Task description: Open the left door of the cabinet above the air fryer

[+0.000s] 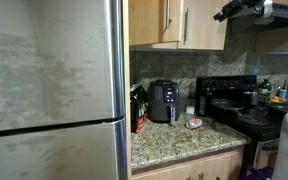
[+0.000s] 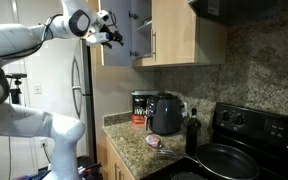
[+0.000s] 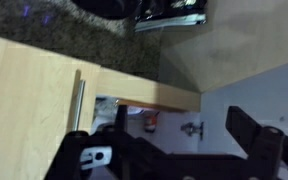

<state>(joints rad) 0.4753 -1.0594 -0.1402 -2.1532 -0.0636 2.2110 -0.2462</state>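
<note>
The left door (image 3: 24,90) of the light-tan wall cabinet stands partly open. The right door's silver bar handle (image 3: 77,100) is just left of my gripper (image 3: 184,125) in the wrist view. The fingers are spread wide and hold nothing. Between them I see the grey cabinet inside with a hinge and a small red item. In an exterior view my gripper (image 2: 111,37) is up at the swung-out left door (image 2: 120,52), next to the exposed grey interior (image 2: 141,30). The black air fryer (image 1: 164,100) sits on the counter below, and it shows in both exterior views (image 2: 166,113).
The right door (image 2: 184,30) is shut. A stainless-steel fridge (image 1: 49,90) stands beside the cabinet. A black stove (image 1: 244,105) with pans is further along the granite counter (image 1: 179,140). A dark bottle (image 2: 192,130) stands next to the air fryer.
</note>
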